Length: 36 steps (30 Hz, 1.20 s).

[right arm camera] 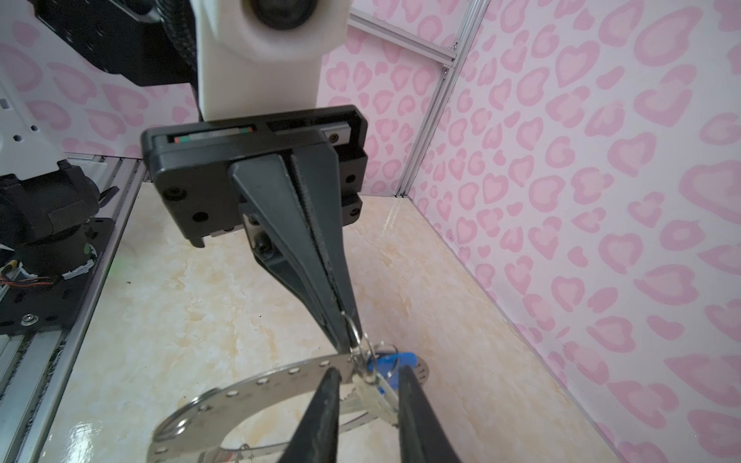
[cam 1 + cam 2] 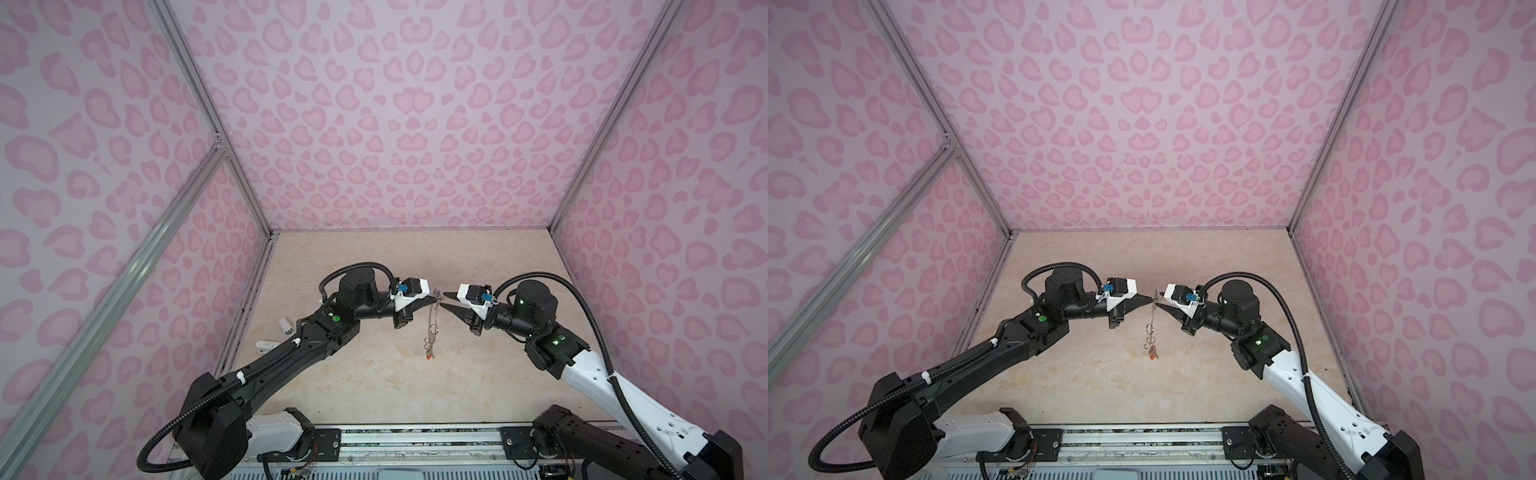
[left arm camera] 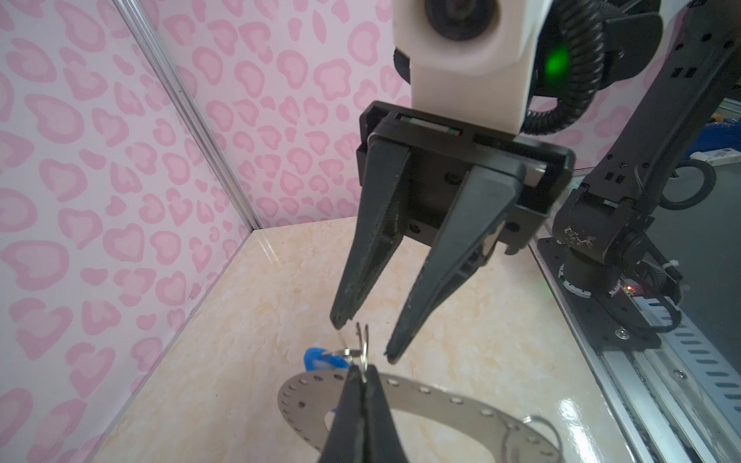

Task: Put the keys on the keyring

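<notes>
Nearest us, orange-tag key (image 2: 428,355) dangles off the low end of the keyring (image 2: 432,324), which hangs edge-on above the tabletop (image 2: 374,382). Up top, L gripper (image 2: 432,300) is clamped tight on the keyring's rim. Opposite, R gripper (image 2: 444,300) w/ fingers apart, either side of blue-tag key (image 1: 401,358) at that rim.
</notes>
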### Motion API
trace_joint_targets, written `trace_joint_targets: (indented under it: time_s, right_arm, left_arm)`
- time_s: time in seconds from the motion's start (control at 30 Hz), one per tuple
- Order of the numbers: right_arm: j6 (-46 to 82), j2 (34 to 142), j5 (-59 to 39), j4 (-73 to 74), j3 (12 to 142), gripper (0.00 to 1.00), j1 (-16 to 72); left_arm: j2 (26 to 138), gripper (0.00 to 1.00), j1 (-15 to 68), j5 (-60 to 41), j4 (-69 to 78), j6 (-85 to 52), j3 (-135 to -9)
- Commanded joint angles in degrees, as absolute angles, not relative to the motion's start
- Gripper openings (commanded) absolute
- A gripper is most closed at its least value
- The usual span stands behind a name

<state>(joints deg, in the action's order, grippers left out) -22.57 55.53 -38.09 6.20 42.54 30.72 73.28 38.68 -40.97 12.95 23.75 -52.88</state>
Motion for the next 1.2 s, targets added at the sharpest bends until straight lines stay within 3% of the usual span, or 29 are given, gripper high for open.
trace_joint_targets:
  time_s: [0.0,0.5,0.53,0.67,0.73,1.17]
  right_arm:
    - [-21.1,56.2,-39.86,7.73,43.13,0.23,30.67]
    - [-20.41,57.3,-41.68,7.66,43.38,0.0,30.59]
    - [-20.56,57.3,-41.7,7.25,43.46,0.0,30.51]
    - [-22.45,57.3,-41.12,3.01,44.83,0.0,30.43]
    - [-24.26,57.63,-40.08,-1.31,46.37,0.0,30.4]
    - [-27.51,60.37,-38.58,-13.69,52.27,0.0,30.67]
  left_arm:
    - [72.56,0.03,38.72,-42.41,14.03,24.76,-53.09]
    - [72.25,0.03,38.76,-42.56,11.25,27.04,-53.52]
    - [72.25,0.03,38.76,-41.94,9.64,27.39,-53.76]
    - [71.57,0.22,38.76,-36.59,4.88,31.24,-55.46]
    - [70.96,0.25,39.05,-34.45,0.58,34.94,-57.22]
    - [72.56,0.26,44.98,-22.52,-10.36,47.37,-63.58]
